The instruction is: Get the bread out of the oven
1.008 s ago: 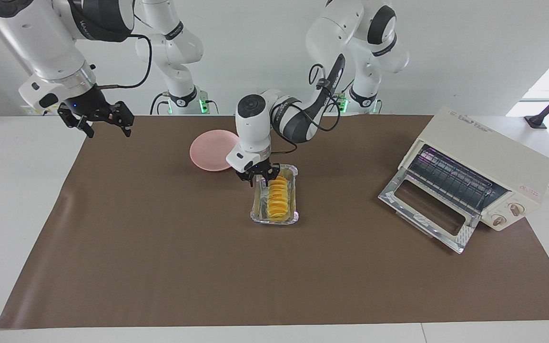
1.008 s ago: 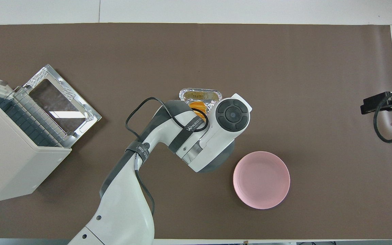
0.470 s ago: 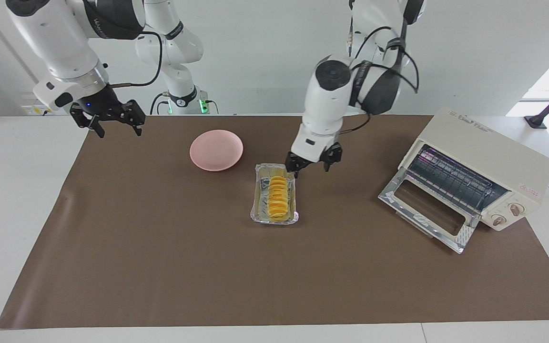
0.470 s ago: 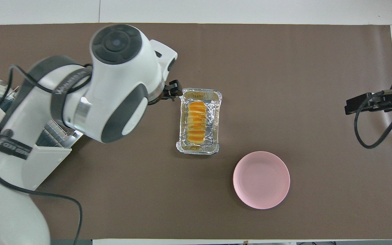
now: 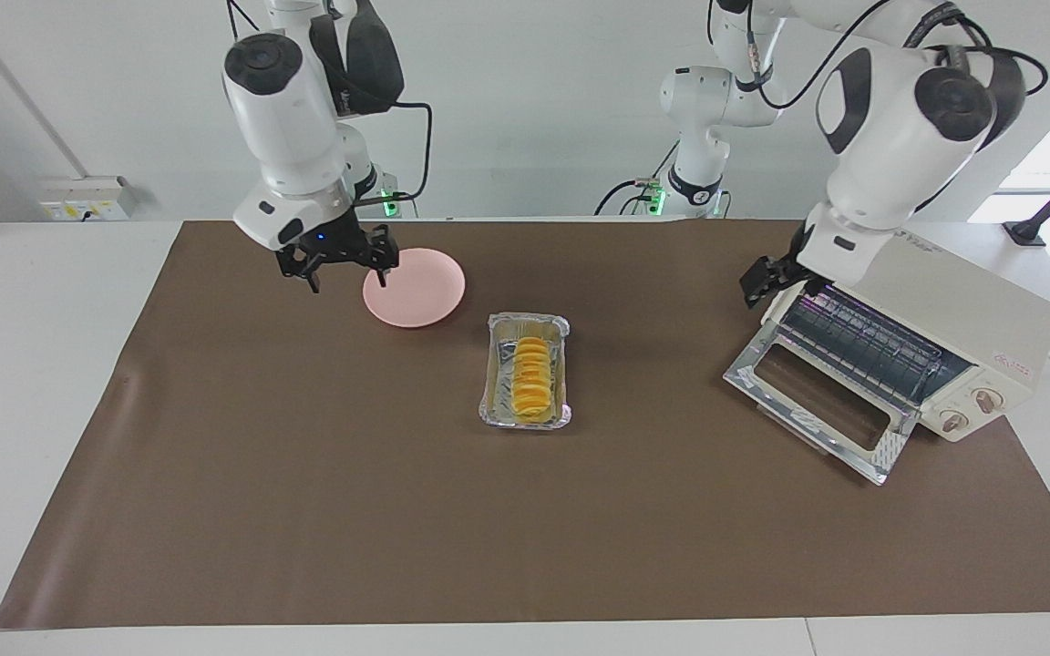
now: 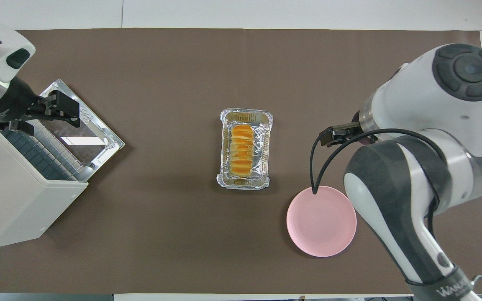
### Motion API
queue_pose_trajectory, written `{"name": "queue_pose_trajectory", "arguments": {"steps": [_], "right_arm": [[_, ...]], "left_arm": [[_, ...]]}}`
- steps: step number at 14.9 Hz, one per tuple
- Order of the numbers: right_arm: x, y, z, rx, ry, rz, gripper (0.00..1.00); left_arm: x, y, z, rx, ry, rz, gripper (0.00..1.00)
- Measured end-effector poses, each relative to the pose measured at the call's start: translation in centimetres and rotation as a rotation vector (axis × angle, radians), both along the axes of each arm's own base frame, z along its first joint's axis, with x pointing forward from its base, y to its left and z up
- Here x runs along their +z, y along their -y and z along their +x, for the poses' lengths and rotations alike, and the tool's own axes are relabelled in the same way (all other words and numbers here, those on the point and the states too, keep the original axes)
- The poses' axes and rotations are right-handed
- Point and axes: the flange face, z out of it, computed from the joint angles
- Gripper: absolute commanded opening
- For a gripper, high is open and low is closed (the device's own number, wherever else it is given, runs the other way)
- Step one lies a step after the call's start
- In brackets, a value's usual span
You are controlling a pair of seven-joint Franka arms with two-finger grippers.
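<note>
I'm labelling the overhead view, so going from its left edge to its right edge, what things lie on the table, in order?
oven → foil tray holding the bread → pink plate

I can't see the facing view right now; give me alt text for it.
A small golden-yellow ridged loaf lies in a crinkled silver foil tray mid-table, outside the cream-white toaster oven, whose glass door hangs open. The left gripper hangs by the oven's top corner; the open right gripper hovers beside a round pink plate.
</note>
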Motion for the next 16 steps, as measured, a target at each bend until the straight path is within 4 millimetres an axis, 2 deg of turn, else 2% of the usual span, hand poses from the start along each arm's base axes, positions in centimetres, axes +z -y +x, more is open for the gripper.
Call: {"name": "queue_pose_trajectory", "arguments": {"steps": [3,6,7,12,14,16], "right_arm": [[-4.0,-3.9,0.0,-0.089,0.003,0.076,1.0],[-7.9,-5.8,-0.1,-0.165,0.02,0.106,1.0],[-10.0,-6.8,-0.5,-0.201,0.001,0.139,1.0],[-15.4,-10.9,-1.7,-0.286,-0.064,0.186,1.0],[-17.0,-11.1,-1.8,-0.328,-0.095,0.204,1.0],[-18.3,-10.7,-1.7,-0.361,-0.1,0.217,0.95]], "left_arm": [[3.3,-0.8,-3.7,-0.052,-0.045,-0.007,1.0],[4.7,-1.5,-5.8,-0.088,-0.049,-0.017,1.0],[4.2,-2.0,-6.1,-0.089,-0.06,-0.019,1.0],[2.6,-2.0,-6.0,-0.109,-0.052,-0.001,1.0],[2.5,-2.4,-6.0,-0.111,-0.056,-0.002,1.0],[2.2,-2.5,-6.0,-0.114,-0.061,-0.002,1.0]]}}
